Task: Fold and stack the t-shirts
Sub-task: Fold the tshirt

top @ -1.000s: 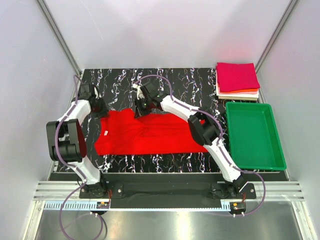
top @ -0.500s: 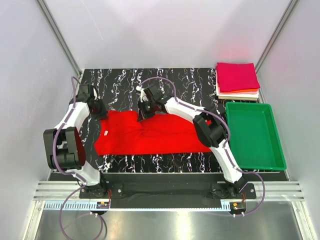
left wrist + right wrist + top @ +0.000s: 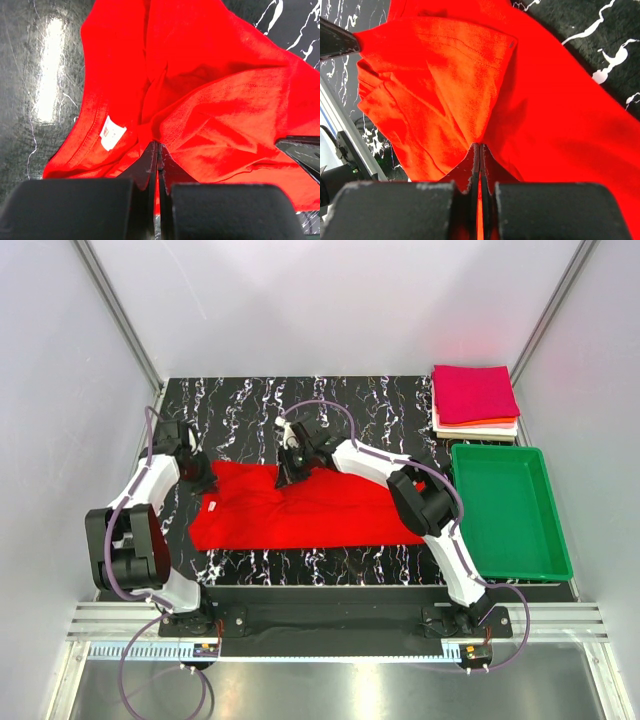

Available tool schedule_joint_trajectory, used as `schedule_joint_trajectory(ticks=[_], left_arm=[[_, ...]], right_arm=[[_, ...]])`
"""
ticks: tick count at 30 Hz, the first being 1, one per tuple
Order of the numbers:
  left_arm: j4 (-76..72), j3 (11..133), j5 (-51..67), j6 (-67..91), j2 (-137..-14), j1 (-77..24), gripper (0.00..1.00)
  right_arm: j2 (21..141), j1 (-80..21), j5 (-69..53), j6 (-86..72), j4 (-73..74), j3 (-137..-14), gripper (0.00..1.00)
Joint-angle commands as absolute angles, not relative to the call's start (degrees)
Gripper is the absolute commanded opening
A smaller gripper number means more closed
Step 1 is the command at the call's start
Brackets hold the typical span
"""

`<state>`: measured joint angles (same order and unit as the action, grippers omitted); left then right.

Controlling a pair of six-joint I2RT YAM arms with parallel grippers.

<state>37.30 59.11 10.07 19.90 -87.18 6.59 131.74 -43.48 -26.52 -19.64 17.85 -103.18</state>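
Note:
A bright red t-shirt [image 3: 300, 512] lies spread across the black marbled table [image 3: 240, 405], its white neck label [image 3: 113, 133] showing in the left wrist view. My left gripper [image 3: 203, 480] is shut on the shirt near its neck label. My right gripper [image 3: 286, 476] is shut on a fold of the shirt, in from the far edge, and the cloth bunches up at both pinches. Folded t-shirts [image 3: 474, 398] sit stacked at the back right, magenta on top, with orange and white below.
A green plastic tray [image 3: 548, 502] stands at the right, just in front of the folded stack. White enclosure walls close in the table on the left, back and right.
Both grippers have shifted slightly toward the near side with the pinched cloth, and the cloth between them has drawn in.

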Motion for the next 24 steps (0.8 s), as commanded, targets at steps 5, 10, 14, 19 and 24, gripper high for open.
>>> schedule_joint_trajectory(ticks=[5,10,14,19,24], left_arm=[[36.30,60.81,8.44,20.13,-86.83,6.50,0.00],[34.45,65.38,6.50,18.46,-92.80,6.68,0.00],[32.79,68.11,6.06,17.40,-96.23,6.68,0.00],[31.90,70.75,7.73,17.14,-98.35,6.68,0.00],[31.82,71.81,7.30,17.05,-100.02,6.68,0.00]], right_arm=[[129.28,-44.21,-26.72,-20.57,14.94,-104.24,0.00],[130.78,-44.21,-24.09,-20.13,14.94,-105.03,0.00],[130.87,-44.21,-22.25,-19.78,15.20,-104.24,0.00],[129.29,-44.12,-19.78,-18.55,15.12,-102.48,0.00],[128.23,-44.21,-17.05,-18.46,14.94,-101.95,0.00]])
